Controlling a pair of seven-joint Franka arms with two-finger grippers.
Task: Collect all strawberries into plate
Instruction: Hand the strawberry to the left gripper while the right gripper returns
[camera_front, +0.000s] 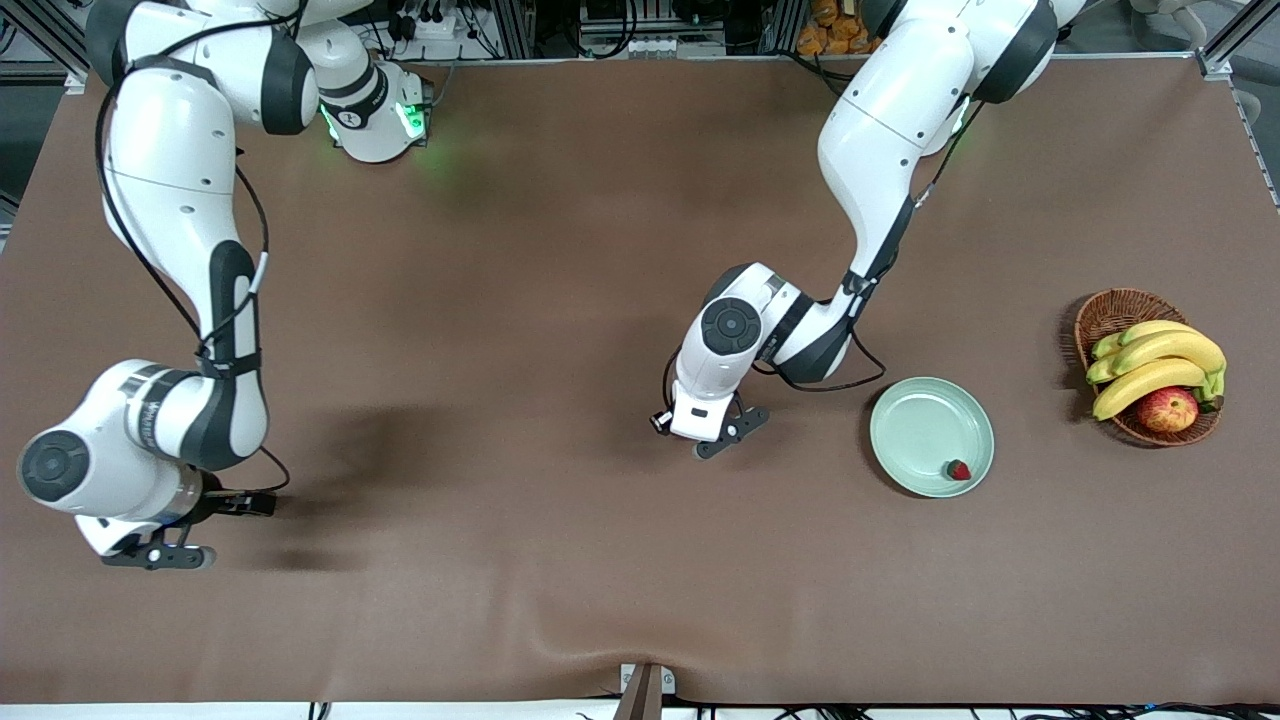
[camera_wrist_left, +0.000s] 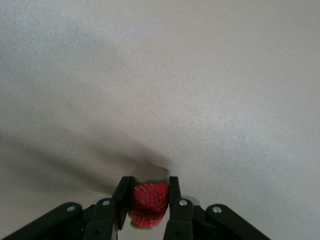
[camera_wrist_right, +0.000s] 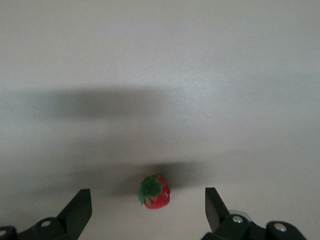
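My left gripper (camera_front: 728, 437) is low over the middle of the table, beside the pale green plate (camera_front: 920, 425). Its jaws are shut on a red strawberry (camera_wrist_left: 148, 205), pinched between the two black fingers (camera_wrist_left: 174, 192). A second strawberry (camera_front: 959, 469) lies in the plate near its rim. My right gripper (camera_front: 215, 530) stands open, low over the right arm's end of the table. A third strawberry (camera_wrist_right: 156, 194), green top showing, lies on the cloth between its spread fingers (camera_wrist_right: 80, 205), touching neither. In the front view the arms hide the gripped berry and this third one.
A brown wicker basket (camera_front: 1110, 310) with bananas (camera_front: 1150, 365) and a red-yellow apple (camera_front: 1168, 409) stands at the left arm's end, next to the plate. The brown cloth ripples at the table edge nearest the front camera.
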